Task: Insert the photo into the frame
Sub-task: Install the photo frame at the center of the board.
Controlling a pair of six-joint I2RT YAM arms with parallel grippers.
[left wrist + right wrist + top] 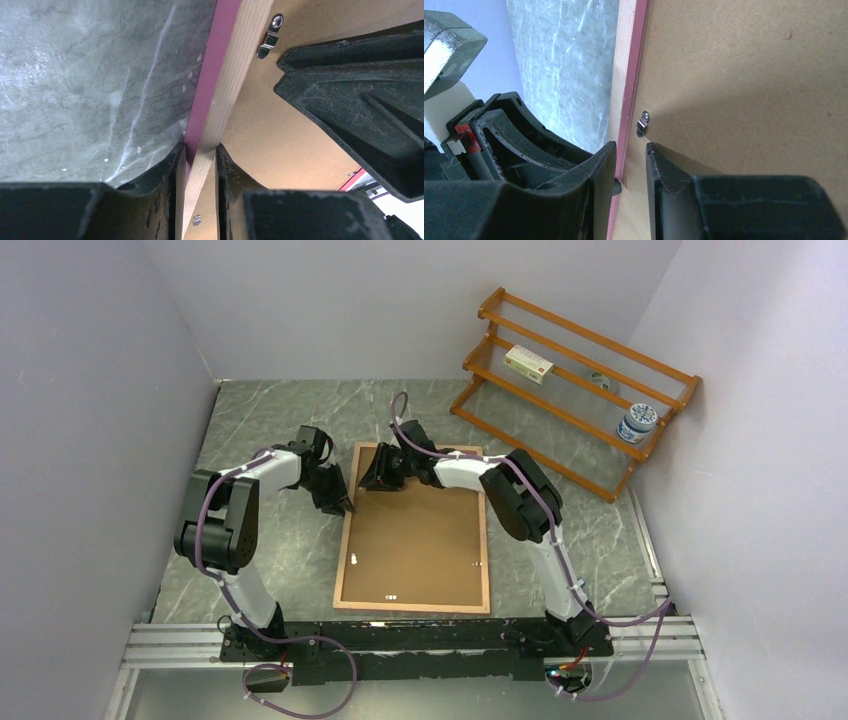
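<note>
The frame (345, 540) lies back-up in the middle of the table, its light wood rim around the brown backing board (420, 530). The photo is hidden. My left gripper (343, 502) is shut on the frame's left rail near the far-left corner. In the left wrist view its fingers (200, 150) clamp the pink-and-wood rail (225, 75). My right gripper (378, 478) is part open at the left rail by the same corner. In the right wrist view its fingers (630, 150) are parted at a metal clip by the rail's inner edge.
An orange wooden rack (570, 380) leans at the back right, holding a small box (528, 362) and a jar (637, 422). Metal clips (267, 37) (642, 122) sit along the frame's inner edge. Grey walls close in on the left, back and right.
</note>
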